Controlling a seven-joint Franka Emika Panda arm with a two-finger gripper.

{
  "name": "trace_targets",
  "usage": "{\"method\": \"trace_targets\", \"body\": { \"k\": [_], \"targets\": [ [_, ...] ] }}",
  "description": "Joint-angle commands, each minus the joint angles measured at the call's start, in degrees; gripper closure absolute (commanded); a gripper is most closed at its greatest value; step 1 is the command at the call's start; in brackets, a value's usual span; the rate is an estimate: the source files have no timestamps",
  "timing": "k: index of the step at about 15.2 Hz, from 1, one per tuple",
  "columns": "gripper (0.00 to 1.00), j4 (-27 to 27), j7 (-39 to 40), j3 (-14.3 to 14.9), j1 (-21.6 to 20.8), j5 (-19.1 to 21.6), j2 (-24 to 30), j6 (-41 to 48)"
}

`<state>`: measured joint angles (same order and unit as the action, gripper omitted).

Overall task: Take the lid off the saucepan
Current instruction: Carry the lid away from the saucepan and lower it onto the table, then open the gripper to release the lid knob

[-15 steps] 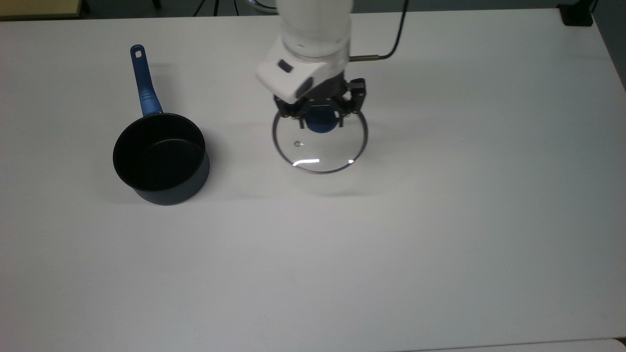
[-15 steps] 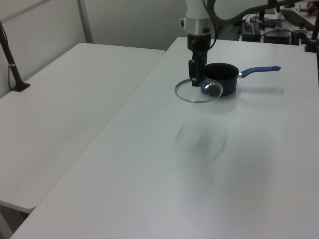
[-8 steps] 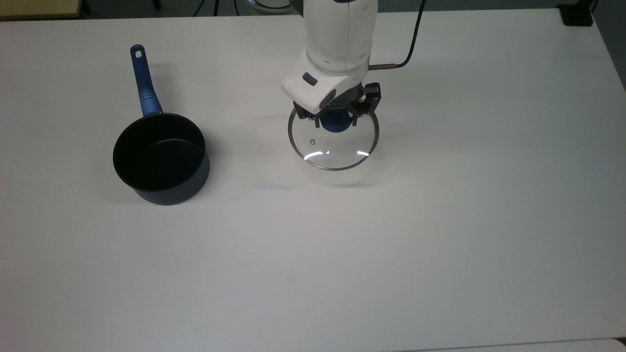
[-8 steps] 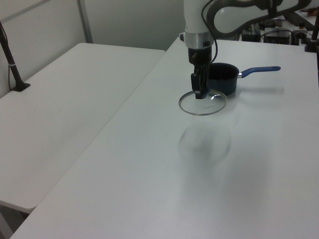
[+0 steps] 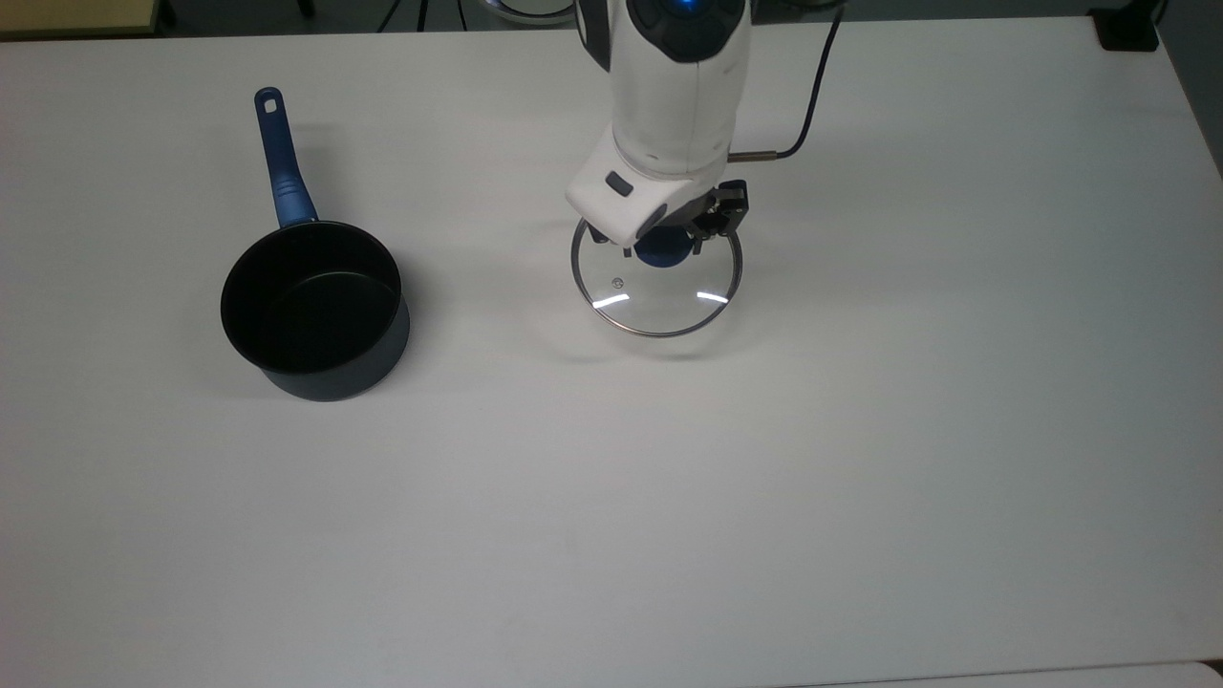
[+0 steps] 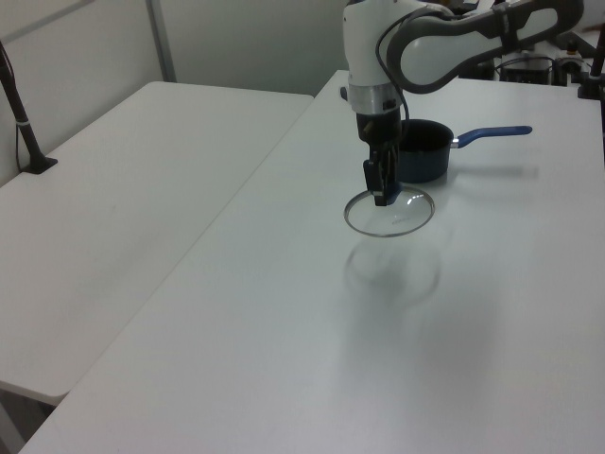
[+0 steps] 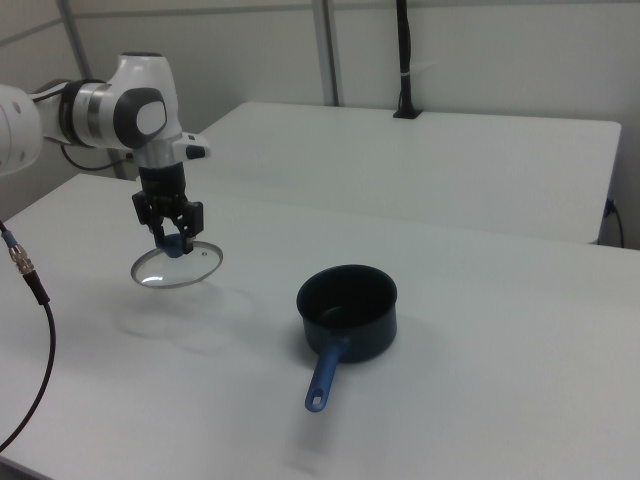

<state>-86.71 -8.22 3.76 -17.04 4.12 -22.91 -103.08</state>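
The round clear glass lid (image 5: pixel 657 287) is held by its blue knob in the end effector (image 5: pixel 664 241), raised above the white table (image 5: pixel 764 478). A gap and shadow beneath it are shown in the right view; the small dark navy saucepan (image 7: pixel 350 310) stands uncovered at frame centre, with grey partition walls (image 7: pixel 480 50) behind.

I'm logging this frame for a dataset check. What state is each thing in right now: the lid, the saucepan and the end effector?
lid: off the pot, hanging level above the table by its blue knob, its shadow on the tabletop below.
saucepan: uncovered, upright on the table, black inside with nothing in it, handle pointing to the top view's upper edge.
end effector: shut on the lid's knob, pointing straight down.
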Motion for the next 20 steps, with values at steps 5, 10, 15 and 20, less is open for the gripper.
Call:
{"method": "trace_targets", "body": {
  "k": [5,10,15,20],
  "targets": [
    [0.39,-4.07,-2.06,0.81,-2.38,0.10,-1.79,-2.75],
    [0.40,-7.67,-2.15,0.81,-4.40,0.10,-1.53,-4.23],
    [0.39,-10.58,-2.32,0.81,-6.68,0.01,-1.61,-5.81],
    [0.26,-10.76,-2.94,0.81,-6.95,0.10,-1.88,-6.35]
  ]
}}
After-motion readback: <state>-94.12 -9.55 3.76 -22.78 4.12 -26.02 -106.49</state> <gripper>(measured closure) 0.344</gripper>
